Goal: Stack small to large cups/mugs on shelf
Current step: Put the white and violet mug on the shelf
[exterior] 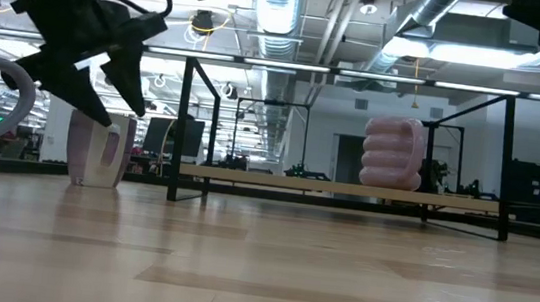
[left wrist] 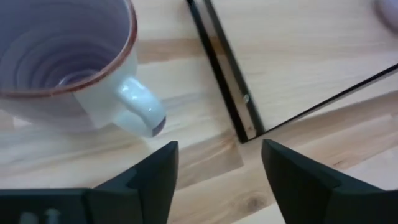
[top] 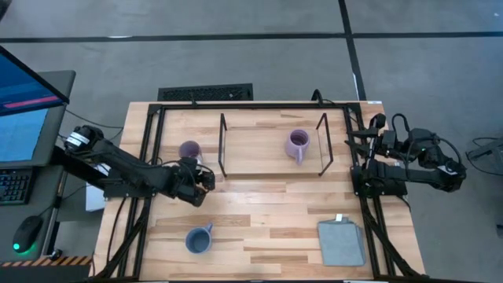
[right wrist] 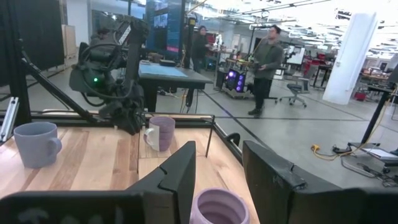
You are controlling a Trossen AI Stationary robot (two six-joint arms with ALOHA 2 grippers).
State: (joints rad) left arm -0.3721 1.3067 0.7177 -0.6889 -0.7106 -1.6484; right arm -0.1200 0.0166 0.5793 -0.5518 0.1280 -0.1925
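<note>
A light purple mug [top: 189, 150] [left wrist: 62, 59] stands upright on the table just left of the shelf [top: 271, 161], with its handle [left wrist: 140, 112] toward my left gripper. My left gripper [top: 206, 178] [left wrist: 217, 158] hovers open close to that handle, on its near right side, with nothing between its fingers. A ribbed purple mug [top: 298, 145] [exterior: 393, 154] stands on the shelf board near its right end. A blue mug [top: 198, 239] stands upright near the table's front edge. My right gripper [top: 360, 141] [right wrist: 217, 171] waits open at the table's right edge, raised and pointing level toward the shelf.
A folded grey cloth [top: 341, 241] lies at the front right. Thin black wire frames [top: 222, 145] rise at the shelf's two ends, one right next to my left gripper. A black rail frame [top: 149, 157] runs around the table. People stand in the room beyond.
</note>
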